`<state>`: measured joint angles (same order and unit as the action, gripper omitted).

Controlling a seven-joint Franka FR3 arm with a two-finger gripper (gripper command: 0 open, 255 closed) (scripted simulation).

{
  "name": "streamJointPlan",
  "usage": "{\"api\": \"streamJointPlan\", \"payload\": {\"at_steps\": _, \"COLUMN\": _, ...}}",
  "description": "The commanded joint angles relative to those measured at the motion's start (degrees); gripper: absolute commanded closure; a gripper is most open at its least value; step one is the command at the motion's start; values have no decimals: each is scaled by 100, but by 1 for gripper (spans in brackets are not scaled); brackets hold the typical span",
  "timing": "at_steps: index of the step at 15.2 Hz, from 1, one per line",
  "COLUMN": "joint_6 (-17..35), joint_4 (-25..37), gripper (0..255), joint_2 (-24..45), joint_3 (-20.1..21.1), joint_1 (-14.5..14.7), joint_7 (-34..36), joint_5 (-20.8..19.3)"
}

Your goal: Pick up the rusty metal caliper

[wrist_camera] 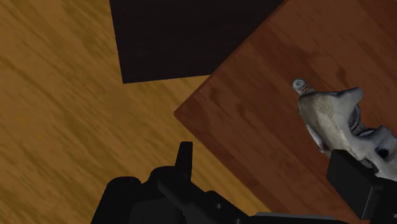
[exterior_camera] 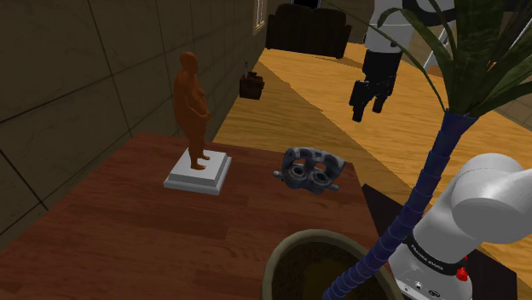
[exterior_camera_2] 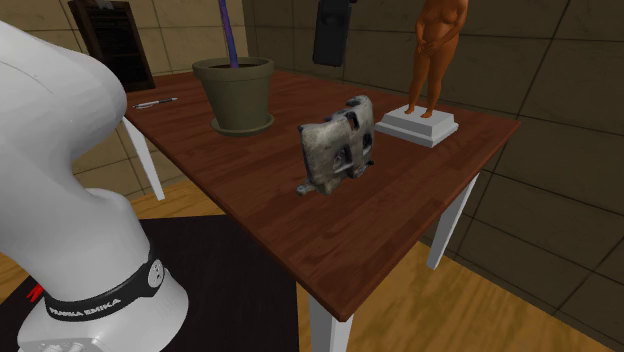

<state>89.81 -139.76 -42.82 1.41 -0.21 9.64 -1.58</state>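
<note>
Hovering claw (exterior_camera: 368,108), jaws apart, high nr caliper (exterior_camera: 311,169)

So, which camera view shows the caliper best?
The second exterior view: the caliper sits whole and close on the table. The shoulder view shows it smaller and dimmer; the wrist view catches just part of it.
</note>
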Motion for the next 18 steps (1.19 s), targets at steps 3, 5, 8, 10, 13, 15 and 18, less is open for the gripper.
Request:
{"api": "streamJointPlan", "payload": {"at_steps": 3, "joint_6": 314, "joint_4": -280, "gripper": 0, "joint_2": -37, "joint_3": 150, "joint_1": 163, "joint_7": 6, "joint_5": 120}}
{"api": "streamJointPlan", "payload": {"at_steps": 5, "joint_6": 635, "joint_4": -543, "gripper": 0, "joint_2": -51, "joint_3": 305, "joint_1": 335, "joint_7": 13, "joint_5": 243}}
{"api": "streamJointPlan", "payload": {"at_steps": 8, "joint_6": 1134, "joint_4": -904, "gripper": 0, "joint_2": -25, "joint_3": 550, "joint_1": 603, "joint_7": 25, "joint_5": 431}}
{"api": "streamJointPlan", "payload": {"at_steps": 10, "joint_6": 1480, "joint_4": -1120, "gripper": 0, "joint_2": 27, "joint_3": 723, "joint_1": 787, "joint_7": 35, "joint_5": 559}}
{"api": "streamJointPlan", "payload": {"at_steps": 13, "joint_6": 1773, "joint_4": -1326, "gripper": 0, "joint_2": 87, "joint_3": 801, "joint_1": 859, "joint_7": 43, "joint_5": 616}}
{"api": "streamJointPlan", "payload": {"at_steps": 15, "joint_6": 1945, "joint_4": -1456, "gripper": 0, "joint_2": 129, "joint_3": 817, "joint_1": 863, "joint_7": 47, "joint_5": 628}}
{"api": "streamJointPlan", "payload": {"at_steps": 18, "joint_6": 2210, "joint_4": -1644, "gripper": 0, "joint_2": 207, "joint_3": 843, "joint_1": 869, "joint_7": 53, "joint_5": 646}}
